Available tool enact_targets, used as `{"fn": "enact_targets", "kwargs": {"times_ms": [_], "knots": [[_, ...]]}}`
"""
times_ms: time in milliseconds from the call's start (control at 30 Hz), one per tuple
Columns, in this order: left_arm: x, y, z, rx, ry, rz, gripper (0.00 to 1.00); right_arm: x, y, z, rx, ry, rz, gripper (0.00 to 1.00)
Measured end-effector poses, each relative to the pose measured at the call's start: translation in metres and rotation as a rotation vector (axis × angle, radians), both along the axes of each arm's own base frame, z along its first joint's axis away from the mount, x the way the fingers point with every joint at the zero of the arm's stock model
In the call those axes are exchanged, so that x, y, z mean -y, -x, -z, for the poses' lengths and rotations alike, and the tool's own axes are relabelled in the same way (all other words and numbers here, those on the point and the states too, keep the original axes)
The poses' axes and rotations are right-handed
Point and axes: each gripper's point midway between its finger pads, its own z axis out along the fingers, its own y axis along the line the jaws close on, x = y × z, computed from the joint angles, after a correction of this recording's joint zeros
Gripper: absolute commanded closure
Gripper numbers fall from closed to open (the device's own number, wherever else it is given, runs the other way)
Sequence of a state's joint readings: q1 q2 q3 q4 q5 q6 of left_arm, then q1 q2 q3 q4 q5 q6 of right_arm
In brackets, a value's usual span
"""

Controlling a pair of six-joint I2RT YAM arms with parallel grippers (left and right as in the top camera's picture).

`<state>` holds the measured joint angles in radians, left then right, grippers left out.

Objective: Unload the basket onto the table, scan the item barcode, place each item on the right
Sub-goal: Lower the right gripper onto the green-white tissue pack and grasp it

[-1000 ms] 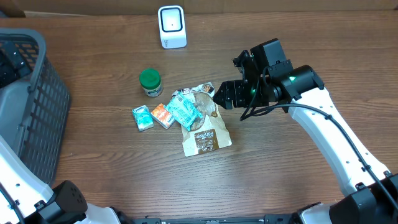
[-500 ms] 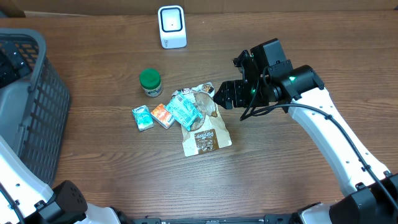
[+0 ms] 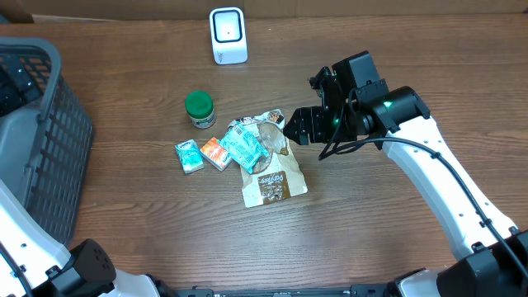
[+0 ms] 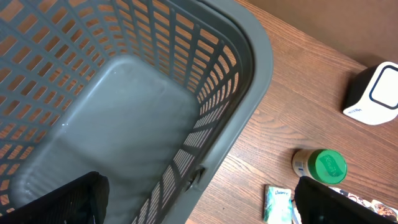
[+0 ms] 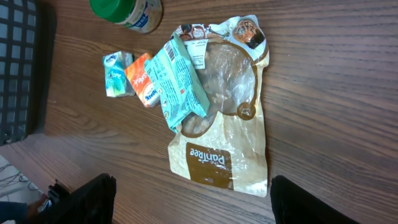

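Observation:
A small pile of items lies mid-table: a tan Pantree bag (image 3: 276, 177) (image 5: 230, 143) with a teal pouch (image 3: 245, 147) (image 5: 179, 84) lying over its upper left part. Beside them are an orange packet (image 3: 216, 153) (image 5: 144, 86), a small teal packet (image 3: 189, 155) (image 4: 278, 202) and a green-lidded jar (image 3: 199, 109) (image 4: 320, 167). The white scanner (image 3: 228, 35) (image 4: 379, 93) stands at the table's far edge. My right gripper (image 3: 297, 125) (image 5: 199, 205) hovers open just right of the pile, holding nothing. My left gripper (image 4: 199, 205) hangs open over the basket's edge, empty.
A large grey slatted basket (image 3: 49, 157) (image 4: 249, 81) fills the left side of the table, with nothing visible inside it. Bare brown wood surrounds the pile. The right arm's white link reaches in from the lower right.

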<state>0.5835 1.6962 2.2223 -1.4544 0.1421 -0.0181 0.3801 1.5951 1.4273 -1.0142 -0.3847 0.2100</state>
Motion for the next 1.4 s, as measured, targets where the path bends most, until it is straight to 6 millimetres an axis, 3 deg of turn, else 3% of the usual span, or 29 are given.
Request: {"fn": "enact_targets", "kwargs": {"times_ms": [367, 733, 867, 1100, 1400], "knots": [[0.0, 0.0, 0.0, 0.0, 0.0, 0.0, 0.01, 0.001, 0.0, 0.001, -0.001, 0.006, 0.001, 0.24], [0.0, 0.0, 0.0, 0.0, 0.0, 0.001, 0.0, 0.015, -0.006, -0.007, 0.023, 0.074, 0.03, 0.21], [0.0, 0.0, 0.0, 0.0, 0.0, 0.001, 0.0, 0.016, -0.008, 0.012, -0.032, 0.101, 0.023, 0.21], [0.0, 0.0, 0.0, 0.0, 0.0, 0.001, 0.0, 0.002, -0.021, 0.071, -0.151, 0.116, -0.006, 0.23], [0.0, 0.0, 0.0, 0.0, 0.0, 0.001, 0.0, -0.05, -0.043, 0.091, -0.063, 0.055, -0.049, 0.29]]}}
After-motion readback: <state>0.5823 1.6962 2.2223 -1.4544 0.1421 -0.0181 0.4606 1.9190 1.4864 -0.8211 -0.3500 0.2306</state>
